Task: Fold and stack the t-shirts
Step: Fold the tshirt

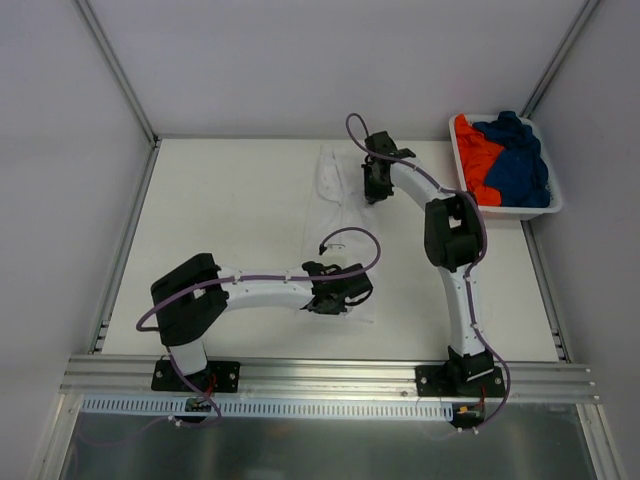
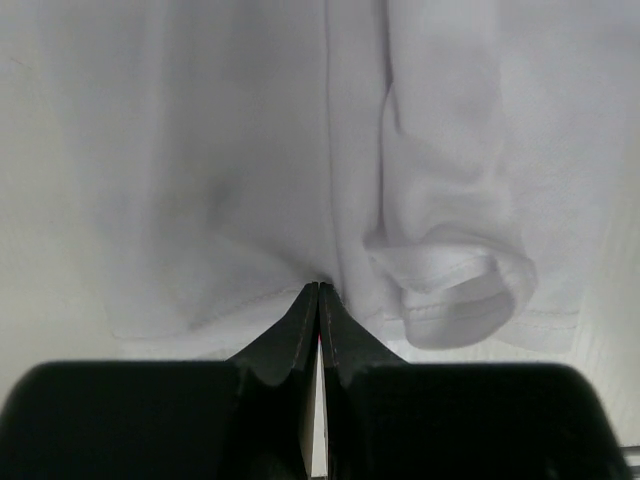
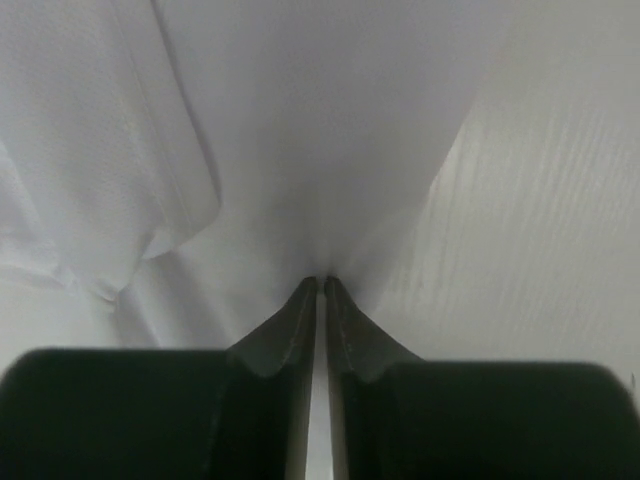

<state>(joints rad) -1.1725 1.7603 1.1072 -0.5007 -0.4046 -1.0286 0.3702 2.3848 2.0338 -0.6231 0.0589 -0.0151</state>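
White t-shirt (image 1: pixel 335 215) lies spread on worktop (image 1: pixel 225 220), centre of top view, running from upper middle down to lower middle. Left pincer (image 2: pixel 319 287) sits at its lower end, jaws pressed together w/ a pinch of cloth drawn into the tips. Right pincer (image 3: pixel 320 280) is at the upper end, jaws all but closed, cloth puckered in betw. them. Orange t-shirt (image 1: pixel 472 155) & dark blue t-shirt (image 1: pixel 515 165) are heaped in white basket (image 1: pixel 510 212), upper right.
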